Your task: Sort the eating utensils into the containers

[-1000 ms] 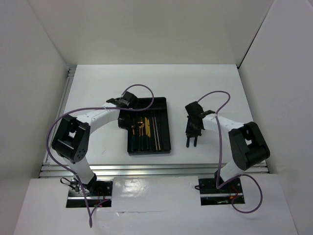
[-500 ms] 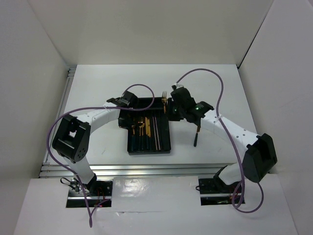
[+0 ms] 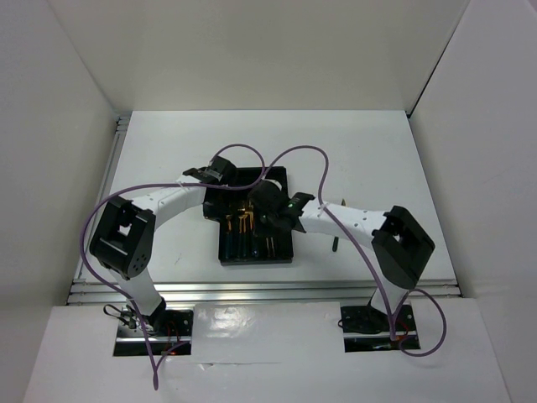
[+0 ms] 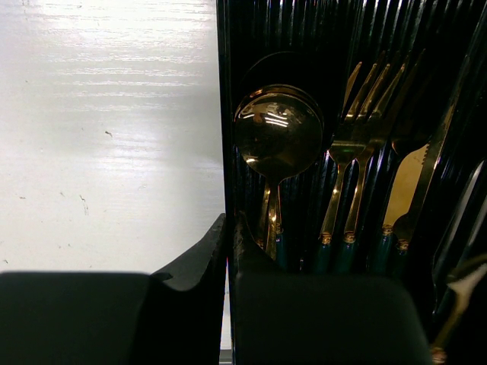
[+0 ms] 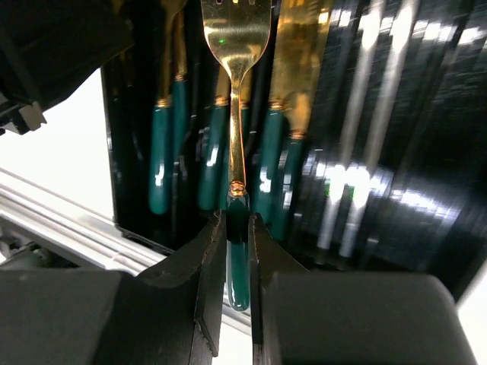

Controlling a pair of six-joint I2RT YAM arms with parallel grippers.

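The black cutlery tray (image 3: 284,180) lies mid-table. In its compartments are gold spoons (image 4: 278,137), forks (image 4: 365,114), knives (image 4: 411,182) and pale chopsticks (image 5: 365,152). My right gripper (image 3: 262,206) hovers over the tray's middle. In the right wrist view it (image 5: 237,220) is shut on the dark green handle of a gold fork (image 5: 236,30), which it holds above the forks lying below. My left gripper (image 3: 220,172) is at the tray's far left corner. In the left wrist view it (image 4: 229,224) is shut on the tray's left wall (image 4: 222,114).
One dark-handled utensil (image 3: 334,244) lies on the white table right of the tray, partly hidden under my right arm. White walls stand on the left, back and right. A metal rail (image 3: 252,290) runs along the near table edge.
My right gripper rose from the table right of the tray with the fork and swung left to over the tray's middle. My left gripper has not moved.
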